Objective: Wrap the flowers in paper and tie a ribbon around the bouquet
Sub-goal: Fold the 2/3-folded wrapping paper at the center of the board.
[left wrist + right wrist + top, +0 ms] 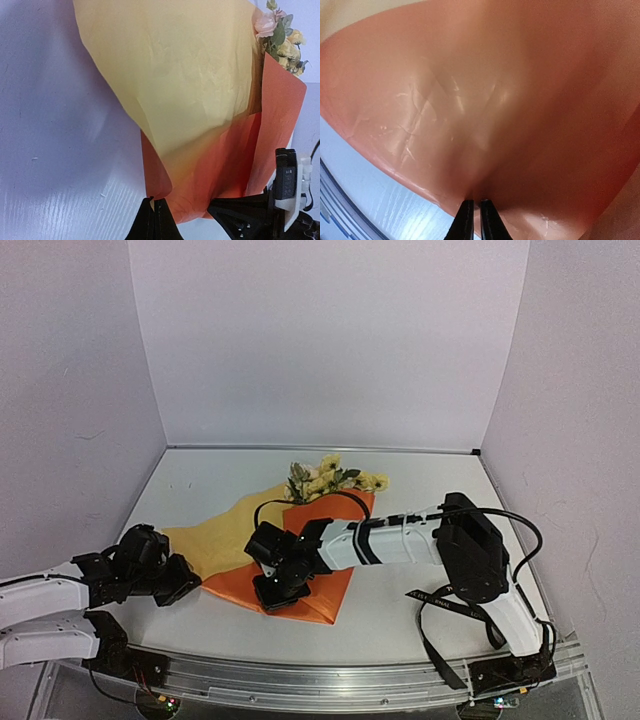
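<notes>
1. Table: white and flat, with everything lying on it.
2. Paper: a creased orange sheet in mid-table, folded loosely around the flowers. Its pale yellow underside is turned out to the left.
3. Flowers: yellow and cream heads with green leaves poke from the paper's far end. They point at the back wall, long axis near to far.
4. Ribbon: black and limp, by the right arm, apart from the paper.
5. Right gripper: fingers slightly apart, pressing on the paper by its near edge.
6. Left gripper: fingers together at the paper's edge; cannot tell whether they catch it.
</notes>
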Controlling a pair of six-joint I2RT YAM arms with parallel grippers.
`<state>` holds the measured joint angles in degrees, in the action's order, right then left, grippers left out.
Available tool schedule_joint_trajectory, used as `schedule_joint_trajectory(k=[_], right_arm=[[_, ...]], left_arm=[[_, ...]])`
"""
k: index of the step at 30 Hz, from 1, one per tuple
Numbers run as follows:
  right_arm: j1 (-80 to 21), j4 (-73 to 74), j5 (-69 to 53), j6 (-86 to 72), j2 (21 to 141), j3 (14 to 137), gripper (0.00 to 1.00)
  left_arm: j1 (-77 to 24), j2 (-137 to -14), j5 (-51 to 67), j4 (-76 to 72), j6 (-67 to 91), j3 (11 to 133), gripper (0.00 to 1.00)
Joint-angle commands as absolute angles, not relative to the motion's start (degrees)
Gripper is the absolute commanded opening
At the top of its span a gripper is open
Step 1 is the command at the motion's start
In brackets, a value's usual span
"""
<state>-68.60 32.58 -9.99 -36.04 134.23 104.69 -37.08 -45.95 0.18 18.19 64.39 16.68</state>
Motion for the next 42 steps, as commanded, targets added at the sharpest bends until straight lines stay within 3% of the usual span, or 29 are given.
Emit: schedule_joint_trajectory(k=[1,13,27,37,42], right_arm=[[-68.72,34.54,-7.95,-37.02,136.04,104.31,0.08],[-68.79,40.78,-6.24,-36.83,136.84,107.99,0.14],[-67.68,42.0,-17.12,-27.15,124.06,108.21,0.3],[-61.36,41.39,-7.3,-31.58,103.7,83.71,0.34],[-55.25,33.97,-8.9,-37.89,101.67,73.51,0.37]], left_arm=[[-37.09,-43.48,2.71,17.57,58.68,22.01,0.0],[-37.68,-50.76,16.9,5.74,47.29,29.75,0.0],[-37.71,-52.36,16.22,5.71,44.22,30.58,0.0],[-39.26,-59.96,22.8,0.48,38.47,35.23,0.0],[-43.54,-66.55,22.67,0.27,35.77,39.87,0.0]])
